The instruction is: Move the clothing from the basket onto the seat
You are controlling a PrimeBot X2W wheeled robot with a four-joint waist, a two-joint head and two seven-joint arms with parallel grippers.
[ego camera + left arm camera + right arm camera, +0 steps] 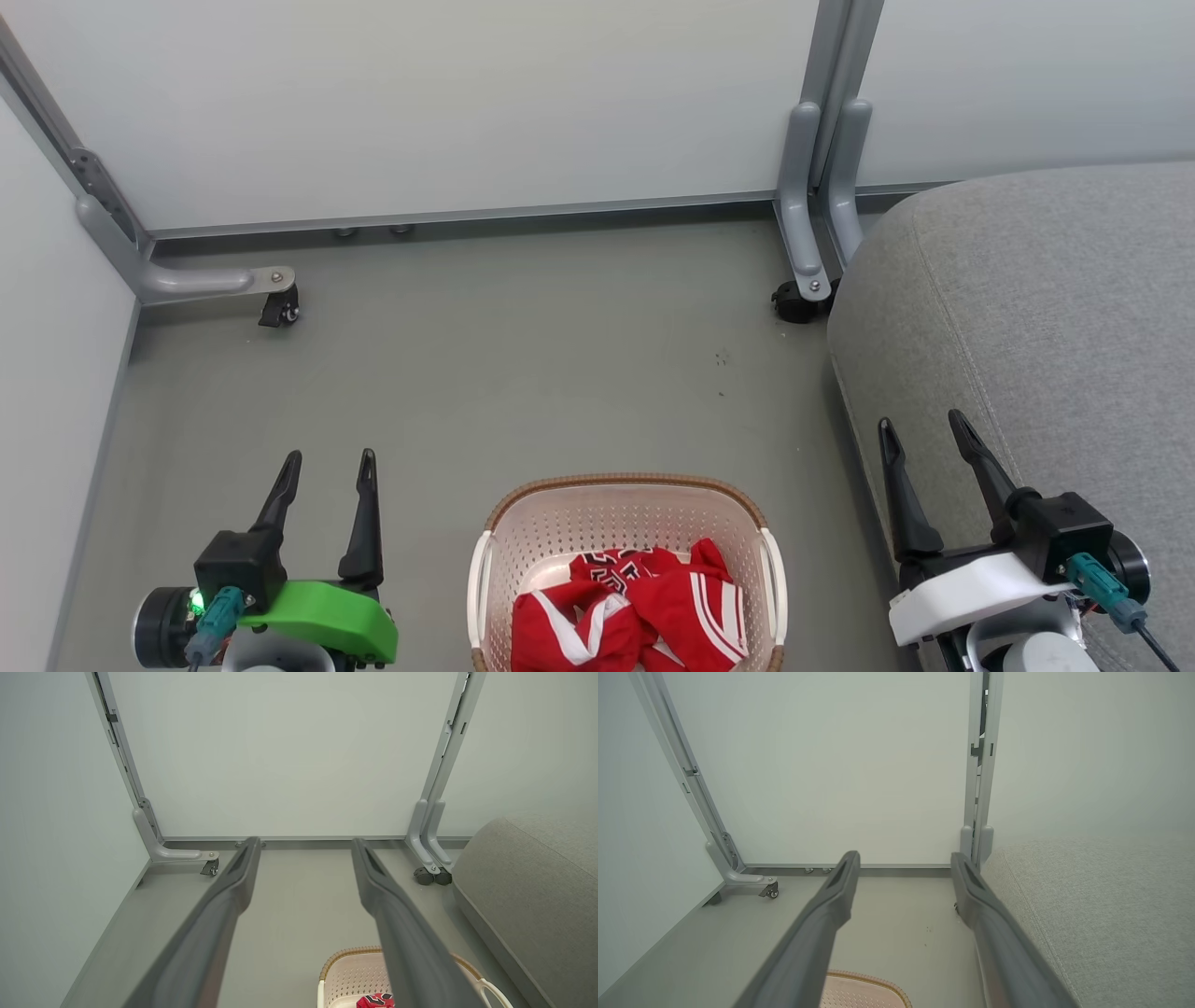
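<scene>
The task looks to be at its first step, the reach, with no garment lifted. The left gripper (pixel 330 455) and the right gripper (pixel 920 419) both stand with fingers spread apart and empty, pointing forward, the left one's over the grey floor (pixel 523 373) and the right one's against the grey seat. The clothing (pixel 635 607), a crumpled red heap with white stripes, lies in the bottom of the basket (pixel 621 483). The basket sits between the two grippers, to the right of the left one and to the left of the right one, and nearer the robot than either pair of fingertips. The seat (pixel 1046 308) lies just to the right of the right gripper, whose fingers show against its near edge; it is well apart from the left gripper. As I judge it, the next move calls for one gripper to swing inward and back over the basket, tip its fingers down into the heap, and close on a fold of the thin fabric, clear of the perforated wall. The right gripper seems better placed, since the carry to the seat would be short on its side.
</scene>
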